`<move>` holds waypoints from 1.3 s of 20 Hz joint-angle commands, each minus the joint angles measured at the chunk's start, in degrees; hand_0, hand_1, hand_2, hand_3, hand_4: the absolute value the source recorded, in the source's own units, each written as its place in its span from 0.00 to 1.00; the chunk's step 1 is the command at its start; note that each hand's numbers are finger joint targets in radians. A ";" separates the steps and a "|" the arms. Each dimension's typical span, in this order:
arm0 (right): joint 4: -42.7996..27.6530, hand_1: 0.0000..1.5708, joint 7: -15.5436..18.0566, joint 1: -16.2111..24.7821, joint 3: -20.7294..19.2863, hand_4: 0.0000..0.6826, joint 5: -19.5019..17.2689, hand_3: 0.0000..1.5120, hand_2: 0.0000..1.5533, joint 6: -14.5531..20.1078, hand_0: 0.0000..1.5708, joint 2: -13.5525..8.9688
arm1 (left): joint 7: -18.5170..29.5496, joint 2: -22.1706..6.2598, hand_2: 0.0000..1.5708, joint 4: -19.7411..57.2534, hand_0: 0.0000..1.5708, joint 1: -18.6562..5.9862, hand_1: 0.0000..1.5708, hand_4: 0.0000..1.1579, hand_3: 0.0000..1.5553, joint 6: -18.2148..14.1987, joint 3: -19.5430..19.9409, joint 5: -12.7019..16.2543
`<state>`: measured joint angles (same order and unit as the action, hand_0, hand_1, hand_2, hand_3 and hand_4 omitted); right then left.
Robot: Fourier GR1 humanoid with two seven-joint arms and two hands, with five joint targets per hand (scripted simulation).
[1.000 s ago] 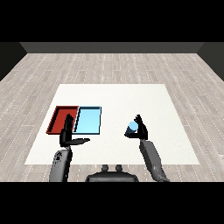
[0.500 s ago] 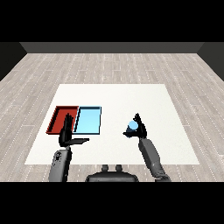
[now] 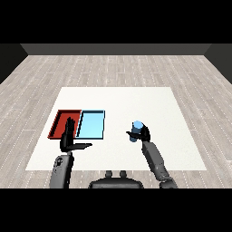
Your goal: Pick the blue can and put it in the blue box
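right hand (image 3: 143,134) is curled round the can (image 3: 135,131), right of the blue tray (image 3: 92,125); left hand (image 3: 70,139) open; can might tip landing on the tray's rim

Blue can (image 3: 135,131) tilted, well right of light blue tray (image 3: 91,124)
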<state>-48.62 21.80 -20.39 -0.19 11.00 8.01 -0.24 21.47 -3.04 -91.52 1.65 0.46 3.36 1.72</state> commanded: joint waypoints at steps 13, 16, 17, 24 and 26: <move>-14.52 0.92 -1.15 2.64 7.63 0.73 -7.00 0.90 0.95 7.21 0.92 -0.27 | 2.01 1.42 0.00 2.90 0.00 -0.72 0.00 0.00 0.00 -0.95 -1.53 -2.08; -10.98 0.93 1.63 -0.14 6.59 0.76 -4.84 0.90 0.95 6.06 0.93 0.23 | -1.53 2.03 0.00 0.72 0.00 -1.03 0.00 0.00 0.00 -0.52 -3.90 -2.51; -15.06 0.92 -1.99 0.28 7.14 0.76 -6.51 0.89 0.95 7.36 0.92 0.23 | -0.94 2.37 0.00 1.46 0.00 -0.75 0.00 0.00 0.00 -1.31 -4.52 -3.79; -21.78 0.92 -6.77 -1.33 13.94 0.78 -4.97 0.90 0.95 10.39 0.92 0.24 | -0.73 3.01 0.00 3.91 0.00 -3.04 0.00 0.00 0.00 -1.02 -7.45 -2.82; -17.50 0.92 -2.47 -2.46 12.92 0.81 -3.86 0.89 0.95 9.14 0.92 0.24 | -1.01 3.02 0.00 3.84 0.00 -3.24 0.00 0.00 0.00 -1.41 -7.77 -2.78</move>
<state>-68.53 17.81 -19.94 12.42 6.29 17.23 -0.02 21.76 -0.31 -87.16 -0.89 -0.74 -3.48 -0.93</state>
